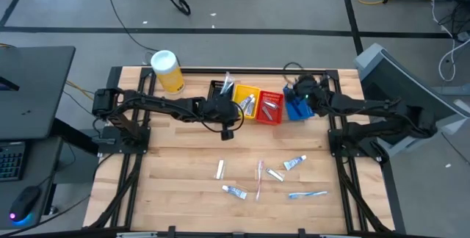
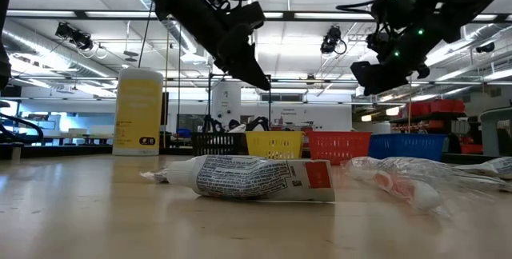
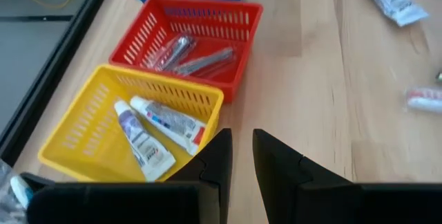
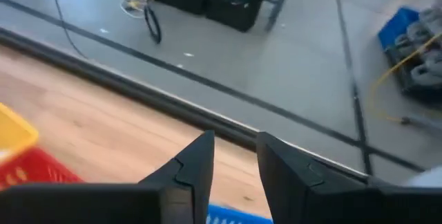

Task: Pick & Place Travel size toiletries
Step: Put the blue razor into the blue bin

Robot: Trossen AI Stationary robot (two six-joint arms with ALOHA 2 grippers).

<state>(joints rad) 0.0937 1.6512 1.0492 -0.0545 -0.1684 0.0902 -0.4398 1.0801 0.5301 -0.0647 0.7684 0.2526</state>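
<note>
Several small toiletries lie on the near half of the table: white tubes (image 1: pixel 219 169), (image 1: pixel 235 191), (image 1: pixel 295 163), a small item (image 1: pixel 275 174) and slim toothbrushes (image 1: pixel 259 179), (image 1: pixel 307 194). One tube (image 2: pixel 256 177) lies flat close to the low camera. My left gripper (image 1: pixel 228 113) hovers, slightly open and empty, beside the yellow basket (image 3: pixel 83 137), which holds two tubes (image 3: pixel 166 124). The red basket (image 3: pixel 235 27) holds wrapped dark items (image 3: pixel 197 57). My right gripper (image 1: pixel 301 91) hangs above the blue basket (image 1: pixel 296 109), its fingers a little apart and empty (image 4: pixel 235 148).
Black (image 1: pixel 219 89), yellow (image 1: pixel 246 100), red (image 1: pixel 270 106) and blue baskets stand in a row along the far side. A big yellow canister with a white lid (image 1: pixel 167 70) stands at the far left. Bare wood lies between the baskets and the scattered items.
</note>
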